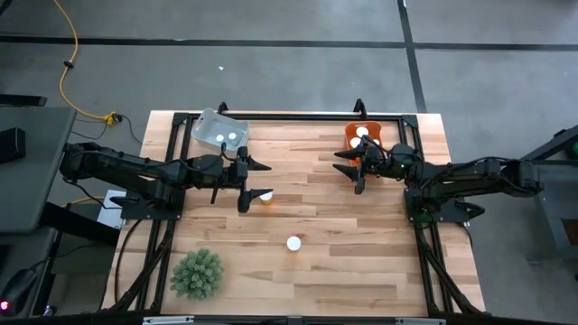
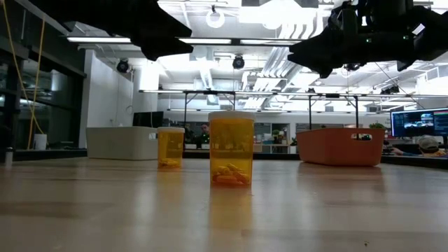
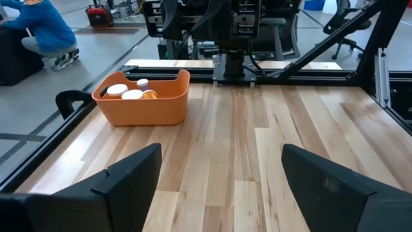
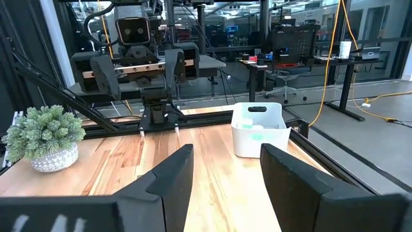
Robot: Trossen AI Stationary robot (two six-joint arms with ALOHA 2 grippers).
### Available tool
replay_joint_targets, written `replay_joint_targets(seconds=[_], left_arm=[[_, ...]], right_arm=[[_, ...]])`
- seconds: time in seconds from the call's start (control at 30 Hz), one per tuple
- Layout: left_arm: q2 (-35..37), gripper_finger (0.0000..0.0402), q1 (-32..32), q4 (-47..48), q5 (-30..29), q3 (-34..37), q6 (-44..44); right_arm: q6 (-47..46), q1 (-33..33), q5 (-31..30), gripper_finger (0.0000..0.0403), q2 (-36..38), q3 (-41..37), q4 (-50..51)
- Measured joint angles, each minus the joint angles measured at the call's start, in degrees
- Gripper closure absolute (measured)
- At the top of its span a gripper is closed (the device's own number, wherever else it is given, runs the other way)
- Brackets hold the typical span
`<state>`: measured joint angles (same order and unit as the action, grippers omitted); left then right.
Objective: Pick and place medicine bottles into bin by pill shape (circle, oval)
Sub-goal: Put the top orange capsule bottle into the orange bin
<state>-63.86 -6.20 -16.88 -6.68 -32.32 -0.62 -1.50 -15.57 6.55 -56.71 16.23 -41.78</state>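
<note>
Two medicine bottles [image 1: 293,243] on wood table [image 1: 361,271]; left fingers [image 3: 129,180] wide apart, right fingers [image 4: 174,174] partly apart, both empty.

Even, bright light falls from overhead ceiling strip lights [image 2: 210,40], which flare white in the low view. There the pale striped wooden tabletop [image 2: 224,203] shows a soft sheen, and its nearest part is blurred. The translucent amber plastic pill bottle [image 2: 232,149] glows, sharply focused. Both arms read as dark silhouettes against the ceiling. In the overhead view shadows under the arms are faint and short.
</note>
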Motion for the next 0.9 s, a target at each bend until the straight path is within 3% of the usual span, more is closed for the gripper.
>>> replay_joint_targets(seconds=[0.43,0.77,0.9], left_arm=[[0.0,0.0090,0.0,1.1,0.0,0.0,0.1],[1.1,0.0090,2.4,23.3,-3.8,-2.7,5.9],[-0.5,0.0090,4.7,24.6,-6.1,-2.7,4.9]], right_arm=[[-1.1,0.0,0.0,0.0230,0.0,0.0,0.0],[-2.4,0.0,0.0,0.0230,0.0,0.0,0.0],[-2.4,0.0,0.0,0.0230,0.0,0.0,0.0]])
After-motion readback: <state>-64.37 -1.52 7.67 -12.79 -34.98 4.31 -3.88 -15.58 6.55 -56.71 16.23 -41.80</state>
